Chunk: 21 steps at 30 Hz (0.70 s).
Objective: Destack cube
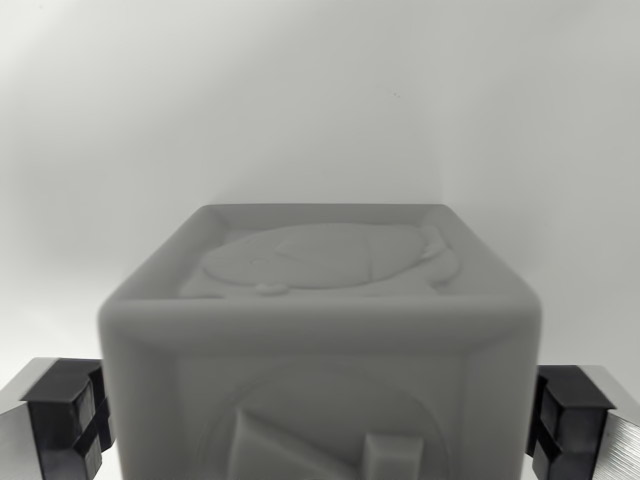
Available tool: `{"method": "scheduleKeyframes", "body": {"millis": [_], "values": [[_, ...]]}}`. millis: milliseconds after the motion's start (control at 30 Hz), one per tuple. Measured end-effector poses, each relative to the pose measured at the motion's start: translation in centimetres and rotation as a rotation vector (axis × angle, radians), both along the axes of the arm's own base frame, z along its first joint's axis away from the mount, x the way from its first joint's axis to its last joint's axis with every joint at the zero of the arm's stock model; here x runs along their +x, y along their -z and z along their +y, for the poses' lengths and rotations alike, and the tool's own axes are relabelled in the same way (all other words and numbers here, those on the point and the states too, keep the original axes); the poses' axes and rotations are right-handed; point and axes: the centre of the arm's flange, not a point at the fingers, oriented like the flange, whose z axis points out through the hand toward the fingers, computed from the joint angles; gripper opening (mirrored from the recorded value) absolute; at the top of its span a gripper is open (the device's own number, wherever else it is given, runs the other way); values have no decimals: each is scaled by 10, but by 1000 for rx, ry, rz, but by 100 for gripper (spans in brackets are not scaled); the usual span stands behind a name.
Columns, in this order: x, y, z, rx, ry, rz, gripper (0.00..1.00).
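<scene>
In the wrist view a pale cube (320,330) with raised relief shapes on its faces fills the lower middle of the picture. My gripper (318,420) straddles it. The left finger (62,420) and the right finger (572,420) show at the bottom corners, and their dark pads lie flush against the cube's two sides. The gripper looks shut on the cube. Whatever is under the cube is hidden by it. No second cube shows.
A plain, pale, blurred surface (320,100) lies behind and around the cube. Nothing else is in view.
</scene>
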Motion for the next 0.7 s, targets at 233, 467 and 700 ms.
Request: {"method": "scheduleKeyframes", "body": {"millis": [233, 467, 700], "values": [[1, -3, 0, 0, 0, -2, 100], [1, -14, 0, 1, 1, -4, 100], [1, -32, 0, 3, 1, -5, 100]]}}
